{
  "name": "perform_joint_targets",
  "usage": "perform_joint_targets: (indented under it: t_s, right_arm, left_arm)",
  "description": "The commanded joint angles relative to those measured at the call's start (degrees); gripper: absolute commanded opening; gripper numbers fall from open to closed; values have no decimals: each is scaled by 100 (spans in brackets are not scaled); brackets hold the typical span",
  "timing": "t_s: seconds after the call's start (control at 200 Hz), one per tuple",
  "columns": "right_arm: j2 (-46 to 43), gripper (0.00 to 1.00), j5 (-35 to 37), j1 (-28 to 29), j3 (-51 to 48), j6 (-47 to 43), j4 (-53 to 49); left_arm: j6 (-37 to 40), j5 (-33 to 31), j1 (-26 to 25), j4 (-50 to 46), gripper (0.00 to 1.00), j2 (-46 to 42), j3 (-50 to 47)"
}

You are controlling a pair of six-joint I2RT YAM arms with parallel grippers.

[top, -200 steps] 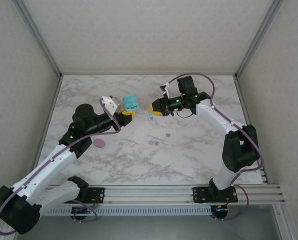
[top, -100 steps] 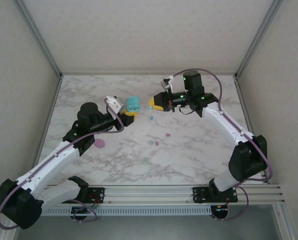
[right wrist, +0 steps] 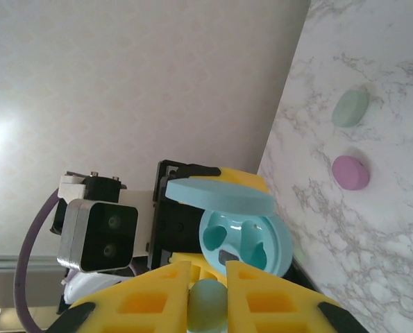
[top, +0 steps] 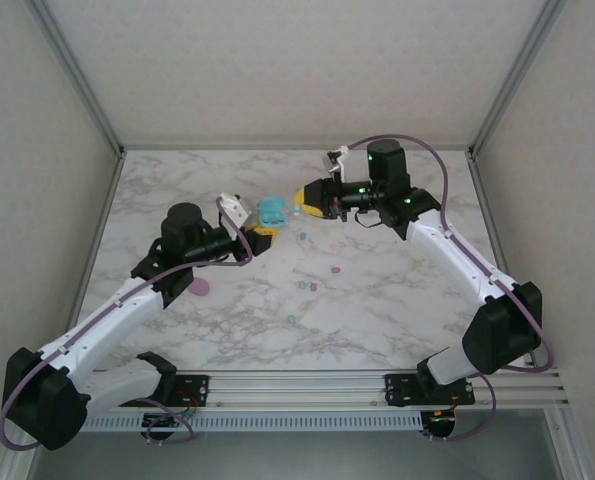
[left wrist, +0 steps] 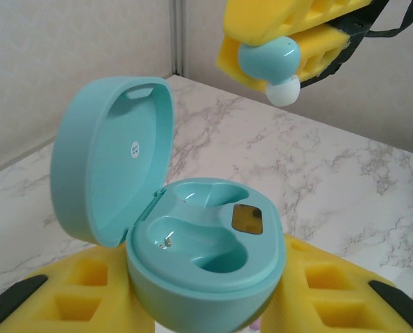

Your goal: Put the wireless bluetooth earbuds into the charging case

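Marble-patterned table [top: 377, 300], pale walls on three sides. One cyan earbud [left wrist: 272, 61], white tip down, is clamped between the yellow pads of the right gripper [right wrist: 207, 291]. It is in the air just above and beyond the cyan case [left wrist: 206, 267], not touching; its back is hidden by the pads. The case is clamped in the left gripper [top: 258, 234] with its lid [left wrist: 112, 159] raised, both wells empty and its base hidden. Loose buds [top: 335, 269] and a pink case [top: 198, 287] lie on the table, too small to detail.

Cyan earbud [left wrist: 271, 64] near open cyan case [left wrist: 205, 272]
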Motion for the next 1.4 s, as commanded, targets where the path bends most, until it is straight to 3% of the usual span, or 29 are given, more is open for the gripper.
perform_joint_targets:
  t_s: [0.0,0.375,0.631,1.101,1.397]
  right_arm:
    - [-119,18,122,156,-27,215,348]
    - [-184,18,528,392,53,-576,-176]
    - [-267,18,564,438,-40,-399,287]
    - [-286,19,1010,543,103,-1083,-494]
    - [-338,18,1174,568,89,-1107,-314]
  left_arm:
    - [91,174,-19,213,29,51,278]
    - [-27,406,-59,449,29,76,324]
    - [16,524,-89,351,29,85,384]
    - [-219,683,-107,623,29,145,432]
    - [-252,746,-116,608,29,172,466]
